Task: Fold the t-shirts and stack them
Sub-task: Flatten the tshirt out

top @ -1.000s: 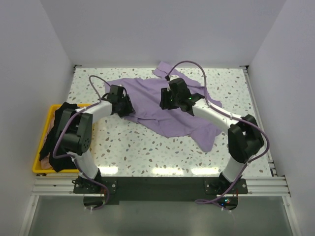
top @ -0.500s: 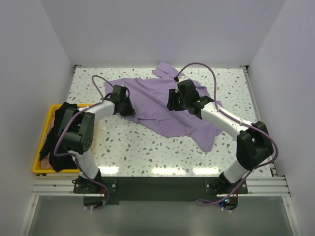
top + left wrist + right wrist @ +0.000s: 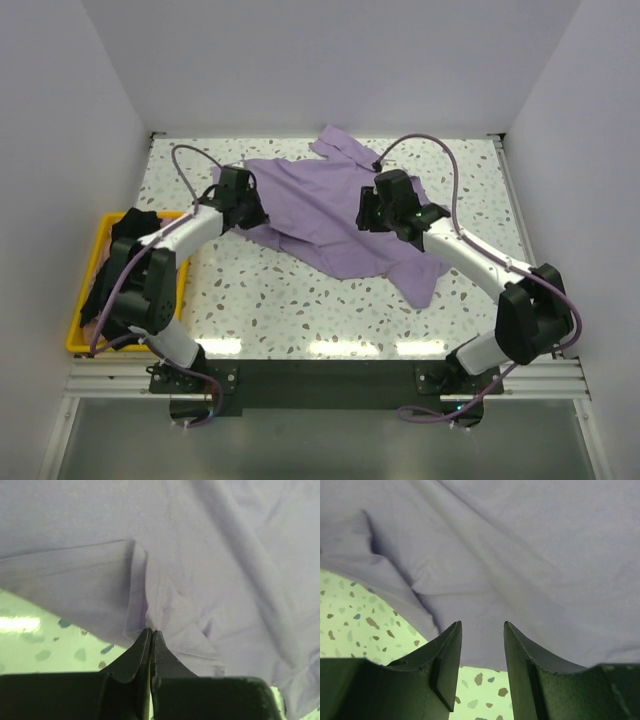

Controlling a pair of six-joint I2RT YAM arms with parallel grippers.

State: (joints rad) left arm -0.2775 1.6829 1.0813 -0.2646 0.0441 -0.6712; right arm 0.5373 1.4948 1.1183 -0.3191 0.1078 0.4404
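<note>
The lavender t-shirt lies rumpled and spread across the middle of the speckled table. My left gripper is at its left edge. In the left wrist view that gripper is shut on a pinched fold of the shirt's hem. My right gripper hovers over the middle of the shirt. Seen from the right wrist, the gripper is open, with the lavender cloth just beyond the fingertips and nothing between them. The black t-shirt hangs bunched in the yellow crate.
The yellow crate sits off the table's left side, beside the left arm's base. White walls close in the table at the back and both sides. Purple cables loop above both arms.
The left gripper has closed on the shirt's left hem. The right arm has swung rightward across the shirt with its gripper still open.
</note>
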